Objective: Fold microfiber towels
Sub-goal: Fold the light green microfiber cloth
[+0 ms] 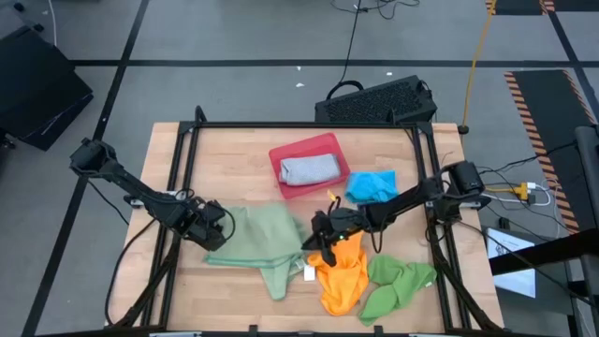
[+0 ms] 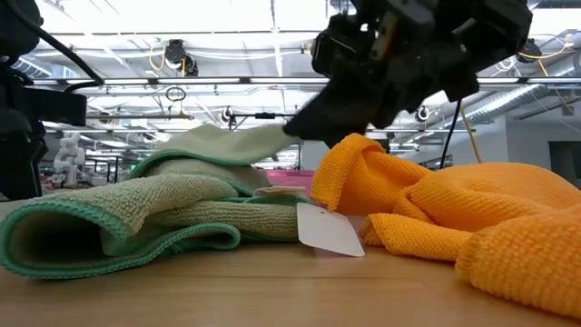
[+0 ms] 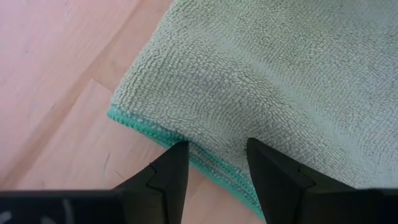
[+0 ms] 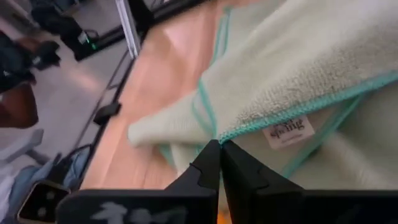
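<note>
A sage green towel (image 1: 262, 239) lies crumpled at the table's middle. My left gripper (image 1: 211, 229) stands over its left edge (image 3: 161, 134), pointing steeply down, its fingers apart with the teal hem between them. My right gripper (image 1: 318, 236) is shut on the towel's right edge. An orange towel (image 1: 342, 276) lies bunched just near of that gripper, with a bright green towel (image 1: 398, 281) to its right. A bright blue towel (image 1: 372, 185) lies farther back. A grey-blue towel (image 1: 309, 170) rests in the red tray (image 1: 323, 142). My left gripper has its fingertips (image 3: 180, 152) at the hem of the towel's left edge, which lies flat on the table; I cannot tell whether they touch it. My right gripper pinches the teal hem (image 4: 239, 129) of the towel's right edge between its two fingers, close to the white label (image 4: 289, 130). It comes from the table's right, slanting slightly down. The pinched edge (image 2: 254, 138) is raised above the rest of the towel, which lies on the table.
The black frame rails (image 1: 187, 159) run along the table's left and right sides. A black case (image 1: 374, 101) sits beyond the far edge. Bare wood shows at the near left (image 1: 215, 300) and far left of the table.
</note>
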